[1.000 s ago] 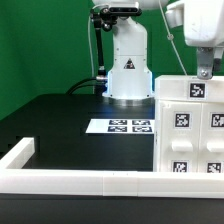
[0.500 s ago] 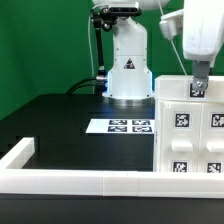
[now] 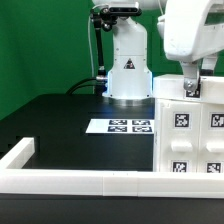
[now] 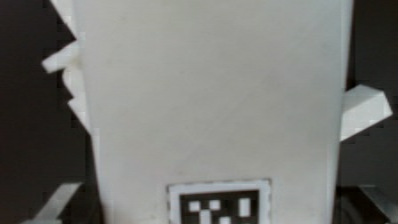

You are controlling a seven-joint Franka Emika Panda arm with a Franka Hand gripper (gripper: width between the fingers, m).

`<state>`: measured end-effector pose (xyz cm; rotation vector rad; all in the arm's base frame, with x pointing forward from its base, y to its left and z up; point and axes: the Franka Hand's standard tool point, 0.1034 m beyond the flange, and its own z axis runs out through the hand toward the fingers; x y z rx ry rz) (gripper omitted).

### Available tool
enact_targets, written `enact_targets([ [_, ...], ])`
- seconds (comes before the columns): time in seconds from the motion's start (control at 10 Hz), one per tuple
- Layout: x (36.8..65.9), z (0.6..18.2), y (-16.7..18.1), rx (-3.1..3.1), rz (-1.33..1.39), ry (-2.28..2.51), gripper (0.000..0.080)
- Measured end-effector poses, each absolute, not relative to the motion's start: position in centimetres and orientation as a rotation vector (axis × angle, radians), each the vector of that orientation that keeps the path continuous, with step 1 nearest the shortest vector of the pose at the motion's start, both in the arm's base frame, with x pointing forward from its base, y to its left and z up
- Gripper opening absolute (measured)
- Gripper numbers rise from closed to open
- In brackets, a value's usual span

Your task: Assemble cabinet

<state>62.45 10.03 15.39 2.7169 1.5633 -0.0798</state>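
Here, in the exterior view, you're seeing the cabinet (image 3: 192, 128) standing at the table's (image 3: 60, 125) right front corner, the gripper (image 3: 192, 88) touching its top; whether it's gripping, you can't tell. In the wrist view, the cabinet (image 4: 214, 100) is filling the frame

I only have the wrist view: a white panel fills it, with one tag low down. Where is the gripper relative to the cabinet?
Observer: In the exterior view the gripper is at the top edge of the cabinet, right above a tag on its face.
Operator: Is anything else on the table near it?
Observer: The marker board lies flat on the exterior view's left of the cabinet, apart from it.
Operator: And at the front?
Observer: A long low white rail runs along the table's near side, turning back at a corner on the exterior view's left.
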Motion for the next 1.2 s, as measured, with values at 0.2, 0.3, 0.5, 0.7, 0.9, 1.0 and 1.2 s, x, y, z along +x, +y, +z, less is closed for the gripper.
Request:
enact_targets([
  [0.2, 62.53, 15.62, 9.84, 2.887, -0.067, 1.248, 0.0553],
  [0.3, 62.50, 15.55, 9.86, 2.977, -0.066, 1.041, 0.0553],
  [0.5, 62.61, 15.38, 10.12, 3.134, -0.056, 0.593, 0.0553],
  [0.7, 62.68, 15.38, 10.01, 3.175, -0.059, 0.414, 0.0554],
  [0.9, 62.65, 15.32, 10.07, 3.194, -0.067, 0.200, 0.0554],
  [1.0, 62.65, 15.33, 10.07, 3.197, -0.071, 0.080, 0.0554],
  [1.2, 62.50, 15.29, 10.03, 3.198, -0.081, -0.267, 0.0554],
])
